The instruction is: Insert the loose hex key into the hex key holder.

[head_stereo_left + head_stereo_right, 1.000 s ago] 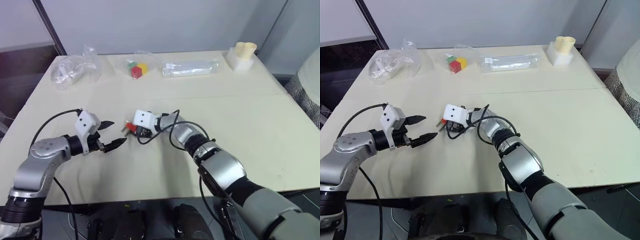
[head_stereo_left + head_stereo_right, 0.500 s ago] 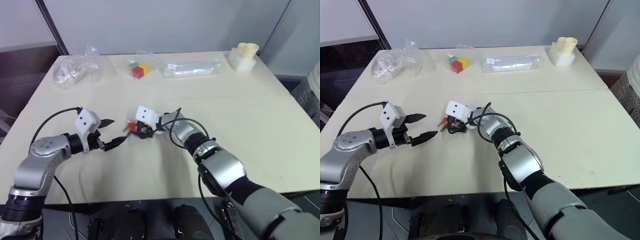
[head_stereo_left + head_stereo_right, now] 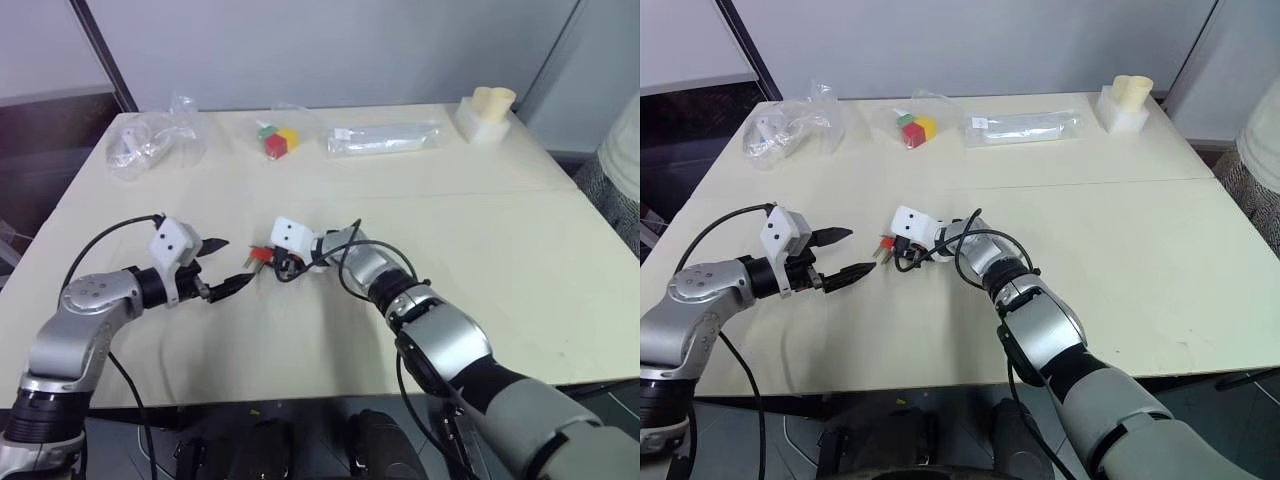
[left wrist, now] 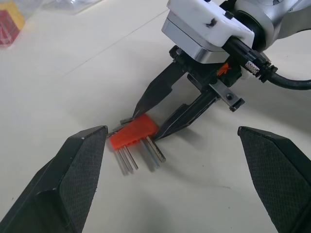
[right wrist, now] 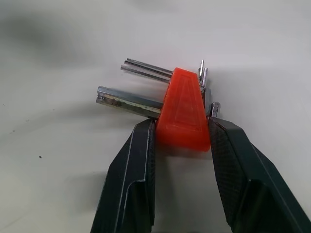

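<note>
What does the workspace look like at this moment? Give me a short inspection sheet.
Surface: pale table, seam across the middle.
Job's things: hex key holder lying flat, several keys sticking out; loose hex key not made out.
Clutter: along the far edge, crumpled clear bag, bag of coloured cubes, long clear packet, white block with cream cups.
Grippers: right pincer straddling the holder, fingers at its sides; left pincer open, empty, just left of it.
Cables: black cables looping at both wrists.
Surroundings: grey wall, dark post at far left; patterned fabric at the right edge.
</note>
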Robot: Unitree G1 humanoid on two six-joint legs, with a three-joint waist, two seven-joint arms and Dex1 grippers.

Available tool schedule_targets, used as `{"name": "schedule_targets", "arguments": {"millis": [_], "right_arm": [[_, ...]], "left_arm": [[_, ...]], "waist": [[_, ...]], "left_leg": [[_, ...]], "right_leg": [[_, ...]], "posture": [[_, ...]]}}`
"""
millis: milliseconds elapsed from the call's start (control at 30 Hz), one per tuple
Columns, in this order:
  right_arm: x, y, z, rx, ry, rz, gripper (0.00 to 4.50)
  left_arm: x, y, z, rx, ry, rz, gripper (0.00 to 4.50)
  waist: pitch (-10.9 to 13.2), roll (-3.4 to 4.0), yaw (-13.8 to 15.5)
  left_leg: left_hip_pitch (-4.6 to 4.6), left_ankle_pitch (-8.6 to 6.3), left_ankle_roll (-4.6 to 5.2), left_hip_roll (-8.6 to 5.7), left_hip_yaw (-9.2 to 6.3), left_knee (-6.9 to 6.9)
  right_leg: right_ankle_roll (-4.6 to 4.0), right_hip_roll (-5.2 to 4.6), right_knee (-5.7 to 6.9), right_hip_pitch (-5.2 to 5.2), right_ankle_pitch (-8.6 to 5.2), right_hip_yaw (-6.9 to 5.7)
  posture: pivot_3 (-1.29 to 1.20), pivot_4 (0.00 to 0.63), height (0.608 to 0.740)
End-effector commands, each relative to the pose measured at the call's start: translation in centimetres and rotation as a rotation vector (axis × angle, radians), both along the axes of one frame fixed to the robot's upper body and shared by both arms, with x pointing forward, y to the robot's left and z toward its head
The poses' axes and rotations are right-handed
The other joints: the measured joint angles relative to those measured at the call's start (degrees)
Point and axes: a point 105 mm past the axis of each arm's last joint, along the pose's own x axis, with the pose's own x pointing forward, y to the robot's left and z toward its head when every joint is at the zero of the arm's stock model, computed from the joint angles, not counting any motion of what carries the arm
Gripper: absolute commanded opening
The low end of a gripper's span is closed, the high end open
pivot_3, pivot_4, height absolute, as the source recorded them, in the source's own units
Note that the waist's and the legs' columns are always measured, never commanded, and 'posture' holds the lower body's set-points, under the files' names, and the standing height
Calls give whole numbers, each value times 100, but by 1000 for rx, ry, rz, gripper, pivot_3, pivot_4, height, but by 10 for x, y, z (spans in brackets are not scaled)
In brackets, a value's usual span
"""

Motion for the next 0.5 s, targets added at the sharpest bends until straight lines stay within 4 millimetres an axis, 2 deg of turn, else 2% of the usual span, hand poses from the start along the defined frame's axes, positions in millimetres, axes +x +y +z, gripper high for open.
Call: {"name": "schedule_targets", "arguments": {"millis": [33, 233, 500], "right_arm": [[0, -30, -39, -133, 4, -79, 1063], [9, -23, 2, 38, -277, -53, 1063], [5, -33, 23, 65, -594, -25, 1063]], "left_arm": [[1, -2, 8, 3, -36, -10, 4500], [4, -4, 12, -11, -49, -13, 4500], [11, -5, 13, -33, -71, 5, 4500]], "waist": [[-1, 0, -6], [1, 1, 10], [7, -7, -2]], "left_leg": [[0, 0, 0, 0, 0, 0], [-11, 0, 0, 0, -1, 0], [-98, 1, 0, -2, 3, 0]], "right_leg": [[0, 0, 0, 0, 0, 0], [-1, 0, -1, -9, -1, -1], [2, 2, 1, -99, 1, -1]], "posture": [[0, 150, 740], [0, 150, 740], [0, 150, 740]]}}
